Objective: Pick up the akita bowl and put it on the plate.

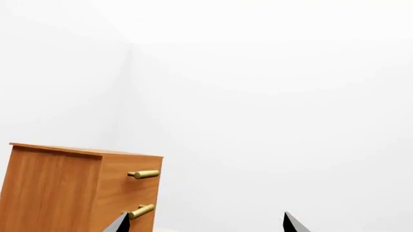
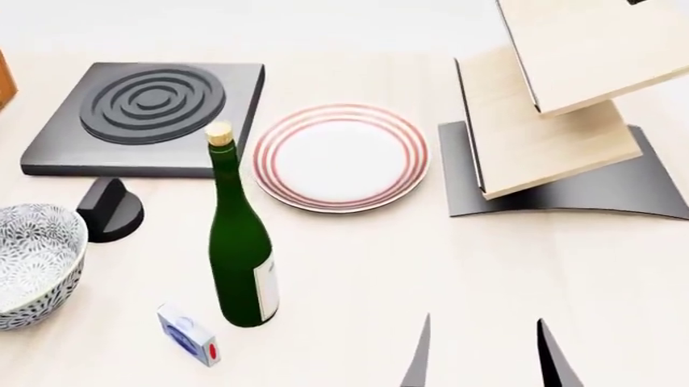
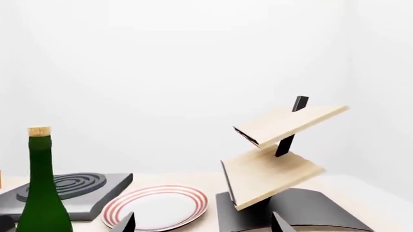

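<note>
Akita bowl [image 2: 32, 262] sits at the table's [image 2: 366, 266] left edge, plate [image 2: 341, 156] mid-table; right gripper [image 2: 486, 355] fingers spread, empty; left gripper [image 1: 205, 223] seemingly likewise.

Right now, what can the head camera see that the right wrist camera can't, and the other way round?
Only the head view shows the akita bowl, the black knob and the little blue-and-white box beside the bottle.

Only the right wrist view shows the shelf rack's dark upright post sticking up above its top board, with the white wall behind.

Both show the plate, the green bottle, the stove burner, the wooden shelf rack and the right claw, open and empty.
</note>
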`<state>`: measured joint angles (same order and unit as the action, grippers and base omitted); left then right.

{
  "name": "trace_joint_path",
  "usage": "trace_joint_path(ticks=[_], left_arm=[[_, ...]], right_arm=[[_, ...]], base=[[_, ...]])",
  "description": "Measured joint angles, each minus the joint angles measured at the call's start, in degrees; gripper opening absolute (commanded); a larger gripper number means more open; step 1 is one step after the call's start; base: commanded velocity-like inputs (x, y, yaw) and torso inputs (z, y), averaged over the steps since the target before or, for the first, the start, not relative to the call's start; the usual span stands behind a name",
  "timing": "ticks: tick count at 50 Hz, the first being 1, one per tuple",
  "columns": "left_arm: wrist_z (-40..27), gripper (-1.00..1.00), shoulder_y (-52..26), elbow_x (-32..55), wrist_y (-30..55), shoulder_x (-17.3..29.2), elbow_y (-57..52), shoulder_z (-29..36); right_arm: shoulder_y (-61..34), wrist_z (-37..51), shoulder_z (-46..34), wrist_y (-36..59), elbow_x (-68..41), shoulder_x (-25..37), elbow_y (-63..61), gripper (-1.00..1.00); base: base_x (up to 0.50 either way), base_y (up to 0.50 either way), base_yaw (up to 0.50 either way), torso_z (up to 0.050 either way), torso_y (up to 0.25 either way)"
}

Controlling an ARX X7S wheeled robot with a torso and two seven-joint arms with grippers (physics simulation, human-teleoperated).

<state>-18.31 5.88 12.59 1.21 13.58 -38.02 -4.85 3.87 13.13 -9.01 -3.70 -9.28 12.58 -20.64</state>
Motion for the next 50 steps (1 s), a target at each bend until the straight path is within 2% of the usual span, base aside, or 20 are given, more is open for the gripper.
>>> trace_joint_path(ticks=[50], left_arm=[[-1.26,1.0,0.27,0.32,-0.82,1.26,0.57,1.17]], right_arm=[[-0.09,0.82,-1.7,-1.6,-0.9,1.07,0.86,1.0]], base=[[0.21,0.0,0.0,0.0,0.0]])
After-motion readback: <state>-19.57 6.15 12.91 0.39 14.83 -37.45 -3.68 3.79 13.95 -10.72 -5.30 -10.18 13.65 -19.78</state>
